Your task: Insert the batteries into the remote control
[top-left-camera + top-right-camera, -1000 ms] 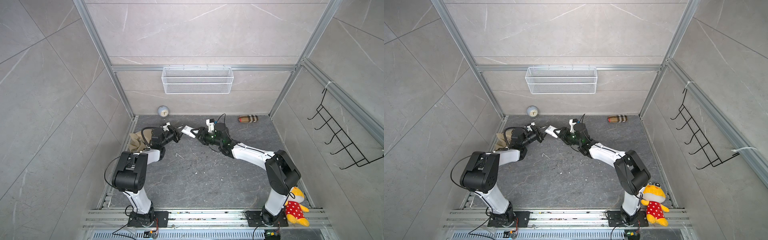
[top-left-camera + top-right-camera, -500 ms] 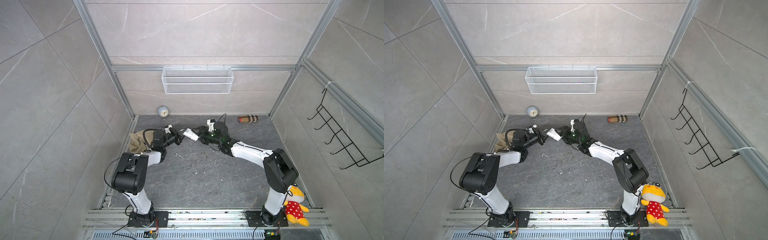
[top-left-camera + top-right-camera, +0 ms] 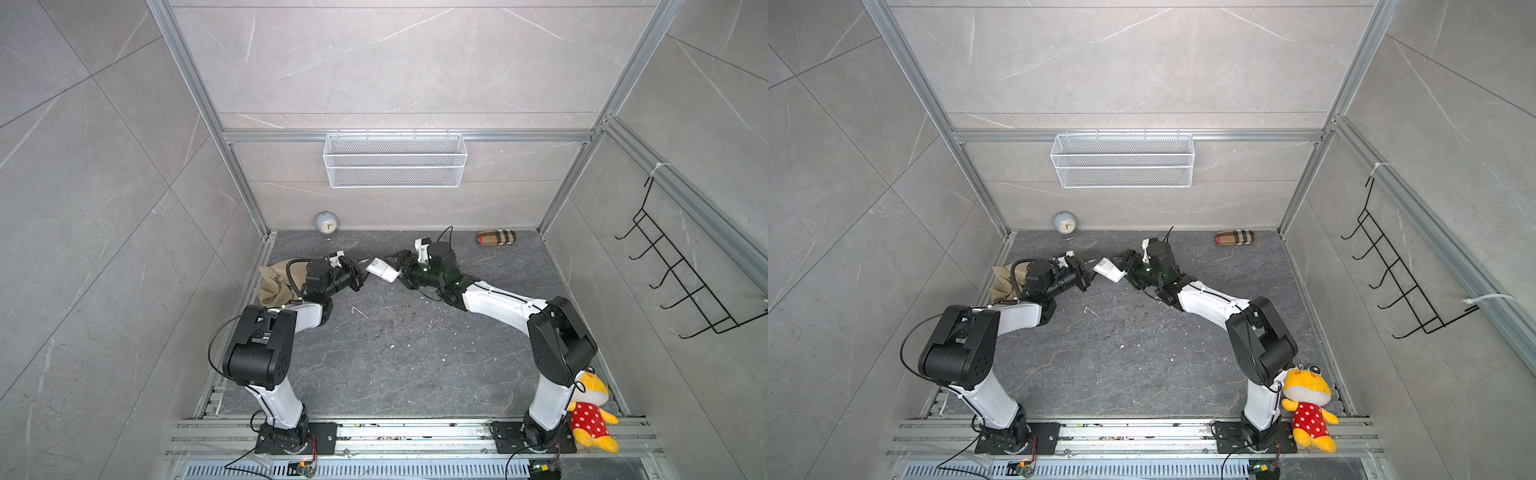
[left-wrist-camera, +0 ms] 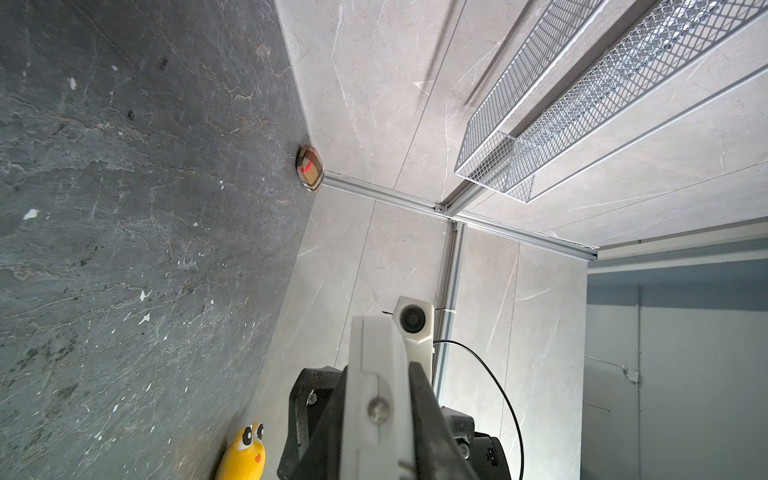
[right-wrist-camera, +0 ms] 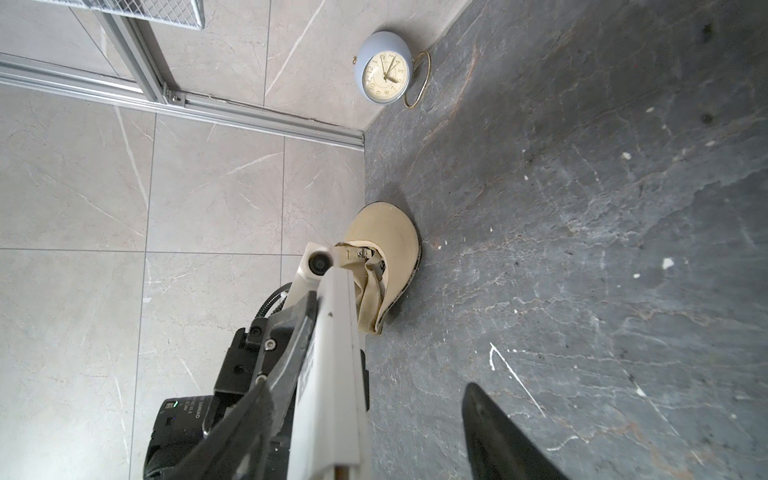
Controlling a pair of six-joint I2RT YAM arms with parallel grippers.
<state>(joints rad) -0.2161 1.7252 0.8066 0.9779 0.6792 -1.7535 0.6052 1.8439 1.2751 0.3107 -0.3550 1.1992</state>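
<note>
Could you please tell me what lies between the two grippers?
The remote control: the left gripper clamps one end, and the other end reaches into the open right gripper. Both top views show it.

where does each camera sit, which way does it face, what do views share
Top views: high over the front rail, looking down; the whole robot shows, left gripper shut on the remote control, right gripper open around it.
Left wrist: on the left arm, facing the plaid case and wire basket; own finger shows.
Right wrist: on the right arm, facing the clock and beige cloth item; own finger shows.
Shared: both wrist views see the remote control edge-on, plus the opposite wrist camera.
</note>
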